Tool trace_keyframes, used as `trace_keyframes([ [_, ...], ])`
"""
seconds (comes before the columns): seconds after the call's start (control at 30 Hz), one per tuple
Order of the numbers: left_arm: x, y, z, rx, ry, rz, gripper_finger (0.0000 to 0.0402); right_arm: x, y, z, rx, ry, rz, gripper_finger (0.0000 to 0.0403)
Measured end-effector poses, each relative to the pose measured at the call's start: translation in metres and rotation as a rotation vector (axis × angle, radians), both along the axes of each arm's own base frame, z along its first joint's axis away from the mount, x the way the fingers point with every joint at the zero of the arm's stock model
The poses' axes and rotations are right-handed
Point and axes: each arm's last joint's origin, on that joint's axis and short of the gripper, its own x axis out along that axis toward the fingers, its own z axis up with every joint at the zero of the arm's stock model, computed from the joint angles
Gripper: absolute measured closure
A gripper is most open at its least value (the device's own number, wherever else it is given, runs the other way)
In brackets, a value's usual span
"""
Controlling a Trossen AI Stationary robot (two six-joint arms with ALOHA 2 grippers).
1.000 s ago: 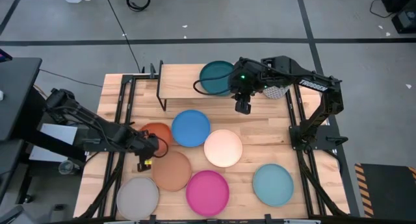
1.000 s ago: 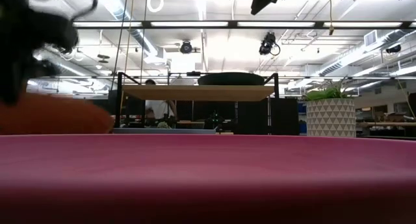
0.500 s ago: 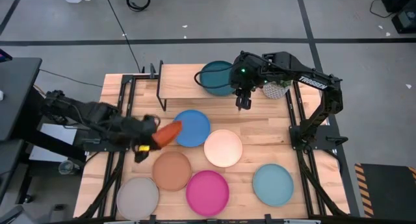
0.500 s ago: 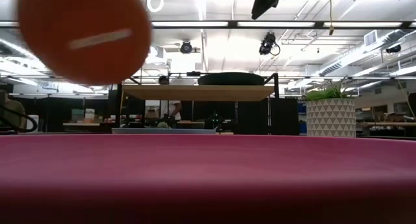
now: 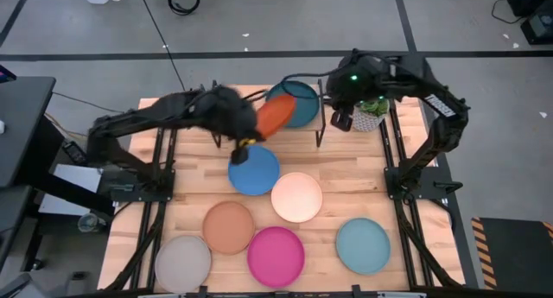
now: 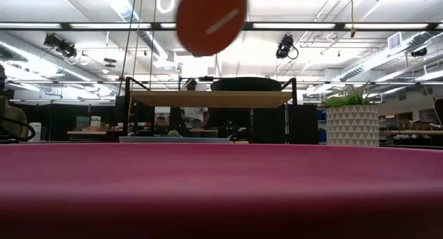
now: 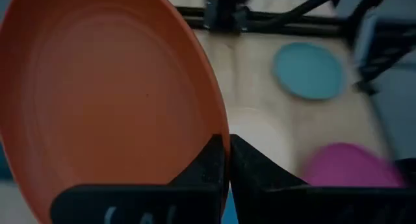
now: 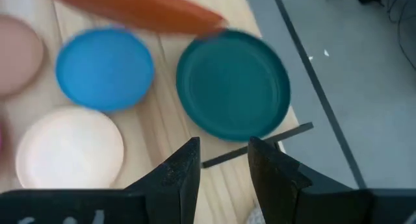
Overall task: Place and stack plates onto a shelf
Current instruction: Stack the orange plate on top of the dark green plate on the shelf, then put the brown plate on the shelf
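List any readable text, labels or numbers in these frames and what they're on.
None readable.
White lettering on the right arm's forearm link: blurred, unreadable.
No text shows on the round matte orange plate, the round dark teal plate or the low light-wood shelf.

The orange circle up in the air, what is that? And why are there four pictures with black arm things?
Those are two robot arms at a wooden table. The four pictures come from four cameras at the same moment: one above, one low at table level, and one on each arm's wrist. The orange circle is an orange plate. The left hand pinches its rim and holds it tilted in the air by the shelf, where a dark teal plate already lies. The right hand is open and empty, waiting above the shelf's other end. Six more plates lie on the table: blue, cream, tan, magenta, light teal and grey.
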Motion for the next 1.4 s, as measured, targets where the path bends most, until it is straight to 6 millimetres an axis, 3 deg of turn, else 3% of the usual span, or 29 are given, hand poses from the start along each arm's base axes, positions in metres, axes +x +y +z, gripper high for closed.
trace_keyframes([
  [0.17, 0.047, 0.030, -0.007, 0.212, 0.035, -0.104, 0.0385, -0.011, 0.003, 0.006, 0.038, -0.045, -0.049, 0.0268],
  [0.33, 0.086, 0.059, -0.045, 0.345, 0.150, -0.193, 0.0385, -0.018, 0.007, 0.010, 0.066, -0.081, -0.063, 0.0268],
  [0.53, 0.107, 0.076, -0.091, 0.515, 0.394, -0.171, 0.0373, -0.022, 0.015, 0.012, 0.091, -0.103, -0.046, 0.0268],
  [0.67, 0.114, 0.079, -0.106, 0.562, 0.487, -0.059, 0.0362, -0.021, 0.017, 0.012, 0.090, -0.103, -0.037, 0.0268],
  [0.83, 0.114, 0.075, -0.103, 0.435, 0.427, -0.094, 0.0328, -0.021, 0.017, 0.013, 0.088, -0.111, -0.038, 0.0268],
  [1.1, 0.113, 0.074, -0.072, 0.379, 0.328, -0.052, 0.0247, -0.019, 0.017, 0.014, 0.079, -0.124, -0.032, 0.0268],
  [1.27, 0.099, 0.068, -0.037, 0.301, 0.307, -0.058, 0.0224, -0.019, 0.017, 0.014, 0.072, -0.120, -0.027, 0.0268],
  [1.4, 0.080, 0.057, -0.025, 0.068, 0.339, -0.127, 0.0228, -0.020, 0.017, 0.013, 0.068, -0.111, -0.024, 0.0268],
])
